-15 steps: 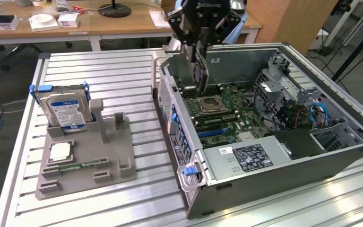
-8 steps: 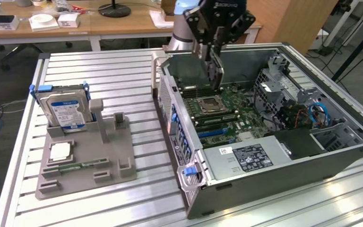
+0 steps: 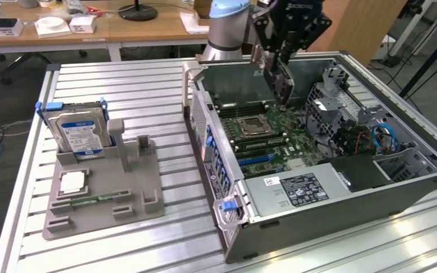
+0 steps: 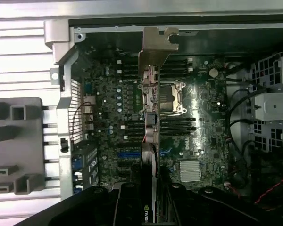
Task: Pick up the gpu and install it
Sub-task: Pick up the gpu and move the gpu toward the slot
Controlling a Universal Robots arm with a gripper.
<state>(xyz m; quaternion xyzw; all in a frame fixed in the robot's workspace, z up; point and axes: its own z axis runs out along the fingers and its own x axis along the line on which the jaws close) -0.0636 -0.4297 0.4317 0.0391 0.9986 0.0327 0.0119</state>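
Gripper (image 3: 279,56) partway open, gpu (image 3: 280,85) between its jaws

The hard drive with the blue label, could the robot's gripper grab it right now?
Probably not. The gripper is shut on the gpu above the open computer case, so it is busy. Nothing covers the hard drive, which stands upright in its grey holder.

Arm (image 3: 226,25) upright, tool (image 3: 279,57) straight down, jaws partway closed, gripping.

Slatted table (image 3: 127,91) with 1 grey holder (image 3: 139,183), 1 open case (image 3: 340,219)
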